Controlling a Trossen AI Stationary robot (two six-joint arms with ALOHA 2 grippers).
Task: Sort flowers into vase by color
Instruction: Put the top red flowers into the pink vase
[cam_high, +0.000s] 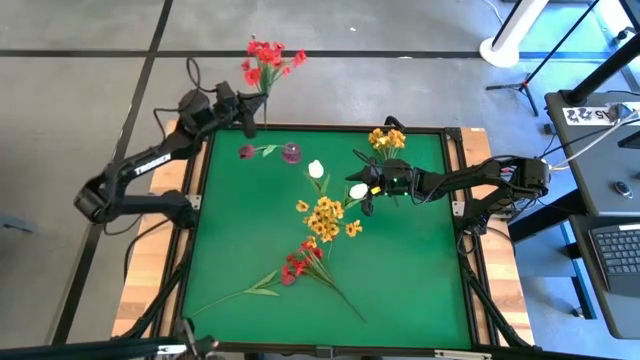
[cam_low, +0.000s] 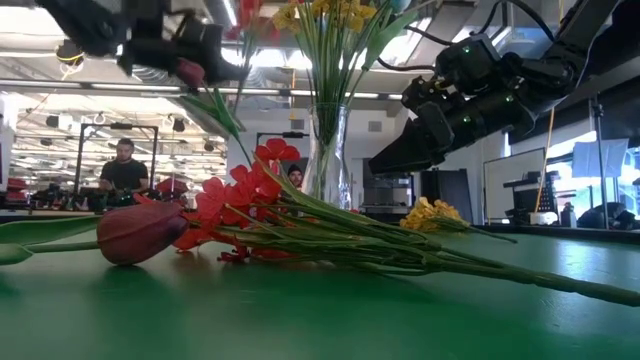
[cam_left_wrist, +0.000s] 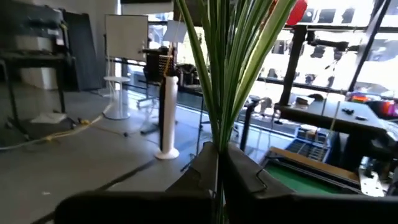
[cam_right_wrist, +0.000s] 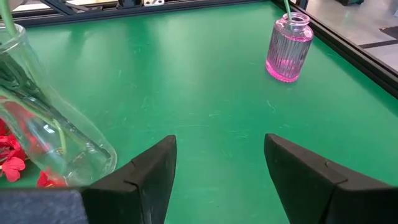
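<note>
My left gripper (cam_high: 250, 120) hangs over the table's far left corner, shut on a bunch of red flowers (cam_high: 265, 58) whose blossoms reach past the far edge. My right gripper (cam_high: 366, 192) hovers open above the table's middle (cam_right_wrist: 217, 146), beside a white bud (cam_high: 358, 190). A second white bud (cam_high: 316, 169), a yellow-orange spray (cam_high: 325, 215), a red spray (cam_high: 300, 262) and a dark red tulip (cam_high: 247, 151) lie on the green table. More yellow blossoms (cam_high: 388, 138) stand in a clear vase (cam_low: 330, 150). A pink vase (cam_right_wrist: 288, 50) stands upright. My left gripper pinches several green stems (cam_left_wrist: 219, 140) of the red flowers together between its two fingers (cam_left_wrist: 249, 174). The stems rise straight out of the hold and fan apart higher up, with a red blossom (cam_left_wrist: 297, 11) at the top. The bunch is lifted clear of the table.
A clear glass vase (cam_right_wrist: 50, 134) shows close beside my right gripper in its wrist view, with red blossoms (cam_right_wrist: 12, 165) by it. The green mat has a dark raised frame (cam_high: 455, 200). People (cam_low: 124, 170) sit in the room beyond the table.
</note>
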